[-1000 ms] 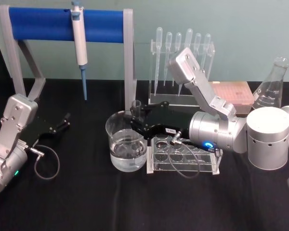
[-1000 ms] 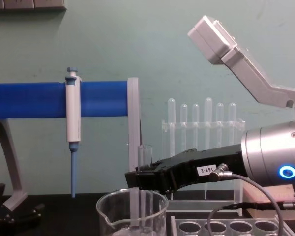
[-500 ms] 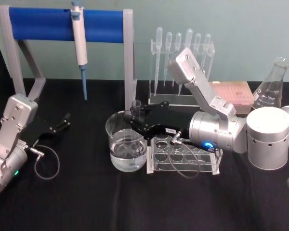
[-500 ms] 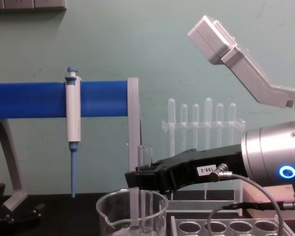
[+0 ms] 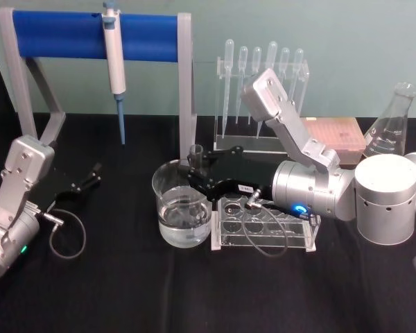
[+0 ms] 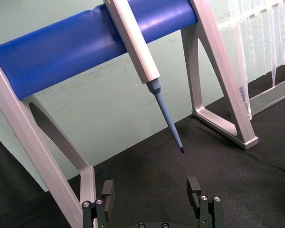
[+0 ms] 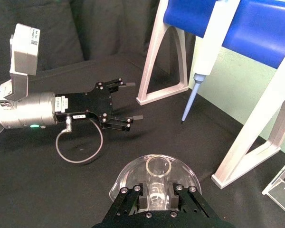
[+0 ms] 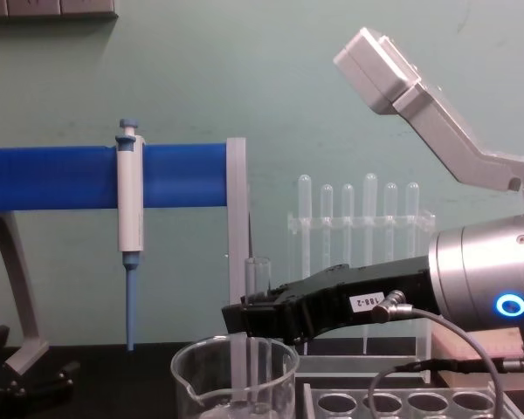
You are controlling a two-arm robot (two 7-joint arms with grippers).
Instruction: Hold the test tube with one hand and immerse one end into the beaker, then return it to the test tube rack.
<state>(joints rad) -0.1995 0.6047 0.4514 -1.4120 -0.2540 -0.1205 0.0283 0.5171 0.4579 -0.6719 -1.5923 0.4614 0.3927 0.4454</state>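
While tool (image 8: pixel 244 319) grips, test tube (image 8: pixel 258 275) dips into beaker (image 8: pixel 201 371).

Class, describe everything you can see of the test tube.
The test tube is a narrow clear glass tube with an open rim. It stands upright, clamped near its top between the fingers of the right gripper, its lower part reaching down inside the beaker, which holds clear liquid. Its bottom end is hard to make out.

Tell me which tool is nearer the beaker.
Right. The right tool is over the beaker's rim, holding the test tube upright inside it. The left tool is held open above the table, well off to the beaker's left.
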